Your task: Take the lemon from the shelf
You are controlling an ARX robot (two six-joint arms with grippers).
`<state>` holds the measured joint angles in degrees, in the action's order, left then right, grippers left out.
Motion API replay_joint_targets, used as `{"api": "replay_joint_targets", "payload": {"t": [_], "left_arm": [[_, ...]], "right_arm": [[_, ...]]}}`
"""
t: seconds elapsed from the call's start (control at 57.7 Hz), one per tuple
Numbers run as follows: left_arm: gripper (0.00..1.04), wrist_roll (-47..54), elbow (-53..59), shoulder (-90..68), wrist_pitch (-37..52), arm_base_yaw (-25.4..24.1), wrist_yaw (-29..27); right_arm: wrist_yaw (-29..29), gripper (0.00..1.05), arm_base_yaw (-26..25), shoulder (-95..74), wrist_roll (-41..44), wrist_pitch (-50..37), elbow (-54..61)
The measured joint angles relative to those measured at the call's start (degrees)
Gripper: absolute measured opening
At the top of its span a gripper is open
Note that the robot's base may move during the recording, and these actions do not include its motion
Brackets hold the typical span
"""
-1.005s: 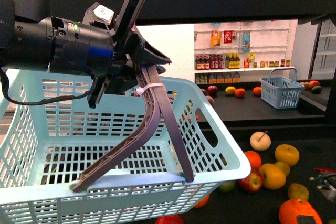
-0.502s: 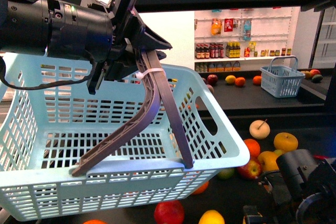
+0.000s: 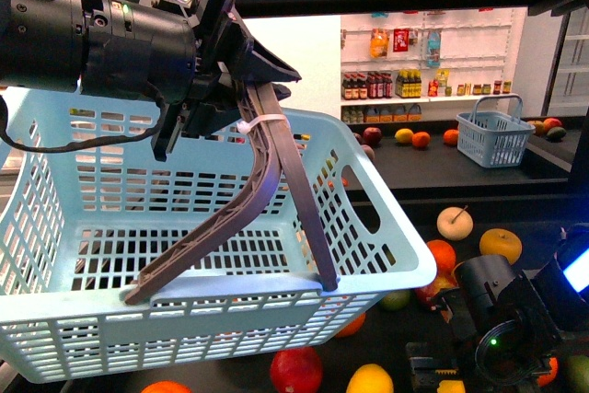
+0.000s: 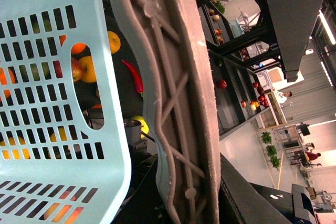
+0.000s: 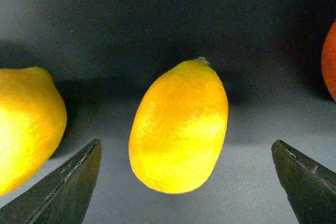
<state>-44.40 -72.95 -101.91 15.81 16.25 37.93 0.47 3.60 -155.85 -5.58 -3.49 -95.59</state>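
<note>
Lemon (image 5: 178, 127): lying on the dark tray of the shelf (image 5: 157, 14), centred between the open fingertips (image 5: 73, 182) and untouched. A second yellow fruit (image 5: 26, 124) sits close on one side, an orange fruit (image 5: 329, 61) at the other edge.
Right gripper (image 5: 186, 142): spread wide, holding nothing. Earlier it was barely in sight; it has swung in low over the fruit.
Meaning: the approach looks finished. Lowering and closing seem next, with the neighbour near one finger's path.
Left gripper (image 3: 241, 91): clenched on the grey handle (image 3: 267, 172) of the pale blue basket (image 3: 391, 273), held up much as before.
Beyond: small blue basket (image 3: 494, 140) on the farther tier.
</note>
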Motion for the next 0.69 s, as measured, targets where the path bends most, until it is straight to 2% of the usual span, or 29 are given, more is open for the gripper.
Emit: {"api": "replay_joint_targets", "payload": {"t": [0.381,0.693], "left_arm": [[0.14,0.0,0.0,0.0,0.0,0.0,0.0],[0.14,0.0,0.0,0.0,0.0,0.0,0.0]], "right_arm": [[1.1,0.97,0.2,-5.3,-1.0,2.4,-5.4],[0.8,0.56,0.2,-5.2,-1.2,2.0,-5.0]]}}
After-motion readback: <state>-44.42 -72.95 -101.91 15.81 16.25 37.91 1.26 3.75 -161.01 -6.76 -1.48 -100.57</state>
